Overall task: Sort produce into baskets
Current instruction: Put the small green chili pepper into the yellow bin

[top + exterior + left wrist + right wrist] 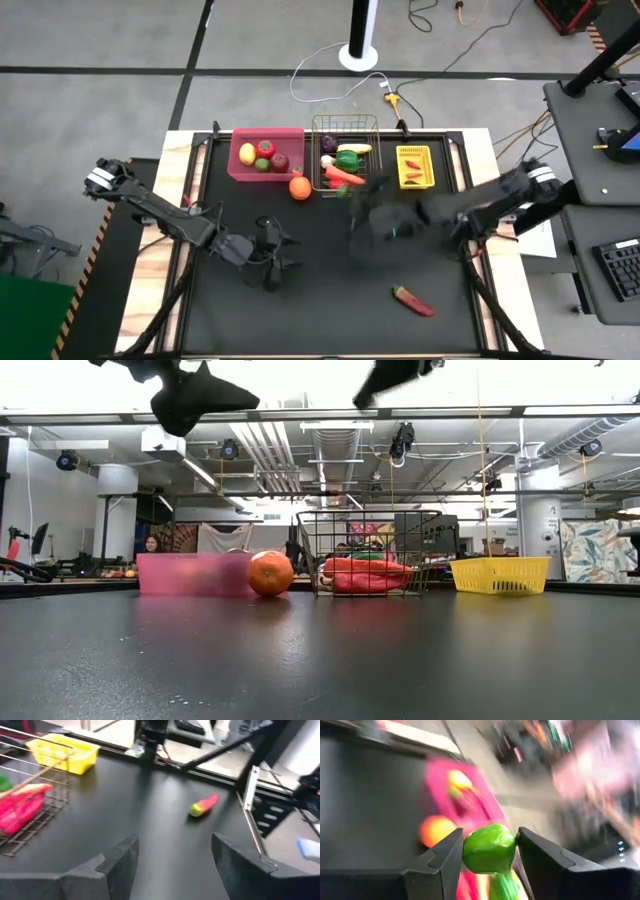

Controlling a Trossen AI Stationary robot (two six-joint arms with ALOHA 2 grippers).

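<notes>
My right gripper (352, 196) is shut on a glossy green lobed vegetable (489, 848) above the table, just in front of the wire-mesh basket (345, 150). My left gripper (272, 256) is open and empty, raised above the table's middle left. It faces a red chilli with a green stem (204, 805) that lies on the mat (413, 300). An orange (299, 187) rests on the mat in front of the pink bin (240, 172). The pink bin holds a lemon, an apple and a lime. The yellow bin (414, 183) holds chillies. My right gripper pinches the green vegetable between its two fingers (445, 855), one on each of its opposite sides (469, 851). The vegetable fills the gap between them. It is lifted clear of the table.
The wire basket holds an onion, garlic, a green pepper, a yellow piece and a carrot (343, 176). The black mat (320, 310) has open room at the near side around the chilli. Cables and a white stand lie on the floor beyond the far edge.
</notes>
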